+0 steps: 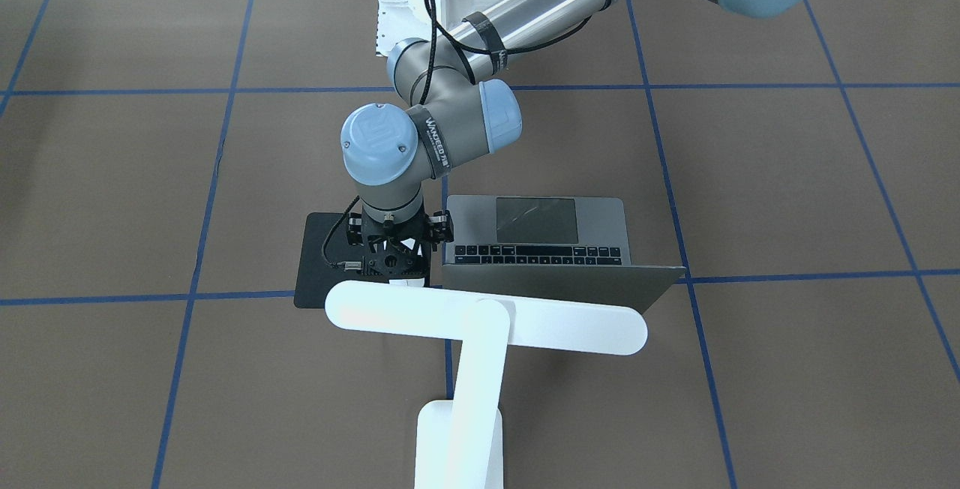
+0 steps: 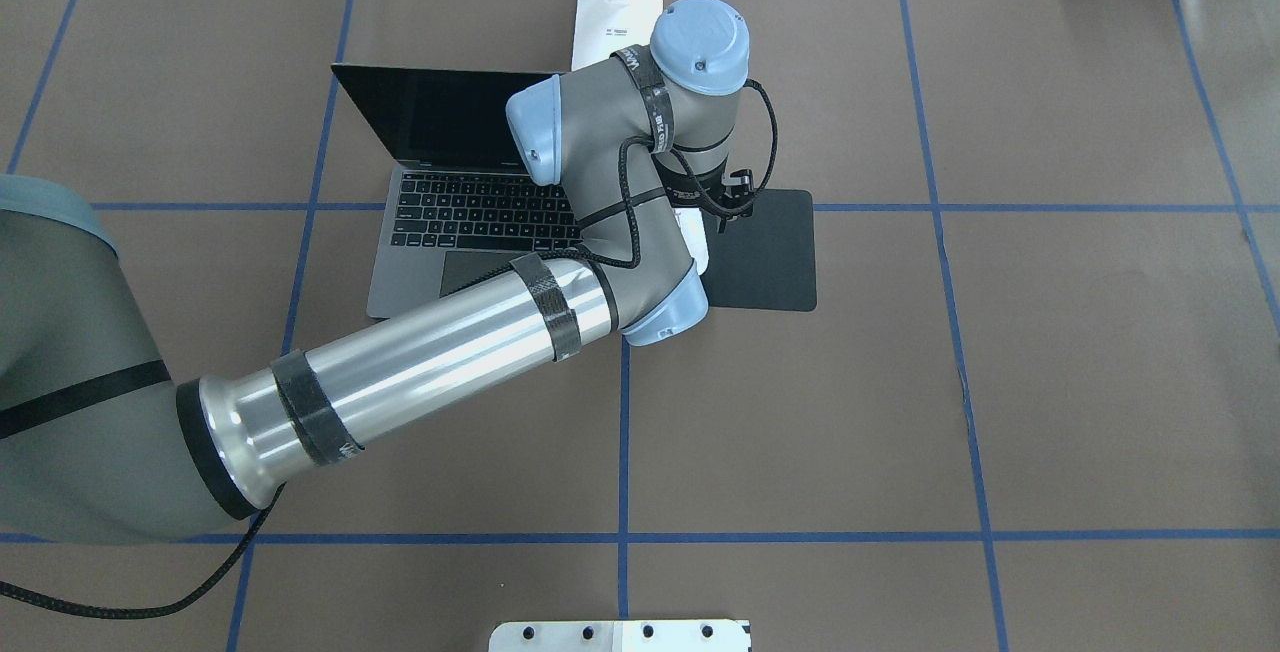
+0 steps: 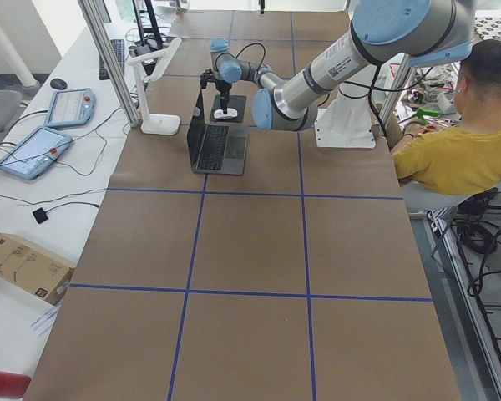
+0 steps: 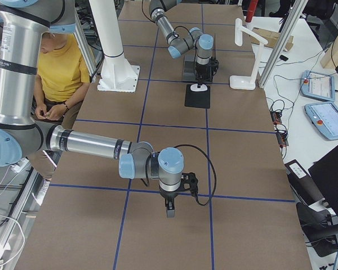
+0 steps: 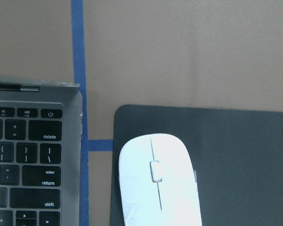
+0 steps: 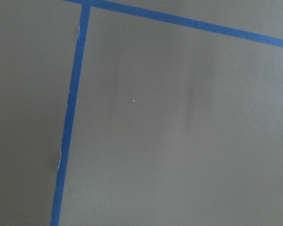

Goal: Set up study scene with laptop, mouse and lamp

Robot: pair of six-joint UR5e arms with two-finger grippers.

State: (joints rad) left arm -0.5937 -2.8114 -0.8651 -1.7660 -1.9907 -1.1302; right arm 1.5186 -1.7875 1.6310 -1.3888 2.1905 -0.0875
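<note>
Left gripper [image 1: 392,268], pointing straight down over the flat black square pad [image 5: 240,160]. Its black body stood directly above the small white oval mouse [image 5: 158,183]. Whether the fingers were spread or pinching the mouse could not be told: the front-facing view hid the fingertips behind the lamp head, the overhead view hid them under the wrist, and the left wrist camera showed no fingers at all.

The mouse lay flat on the pad, on the part nearest the laptop, with its scroll button facing up. The slim grey metal laptop [image 2: 470,232] stood open just beside the pad, its screen dark and its lid tilted back away from the robot. A strip of blue tape [image 5: 78,42] ran between the laptop's edge and the pad.

The white T-shaped desk lamp [image 1: 480,320] stood beyond the laptop on the far side from the robot (its long bar head crossed the lid's top edge in the front-facing view).

Right gripper [image 4: 170,211], well apart from these things, hung over bare brown table covering [image 2: 1000,382]. It appeared in the right side view only, so its finger spacing could not be judged. A seated person in a yellow shirt [image 3: 463,154] was beside the white bolted pedestal [image 4: 115,56].
</note>
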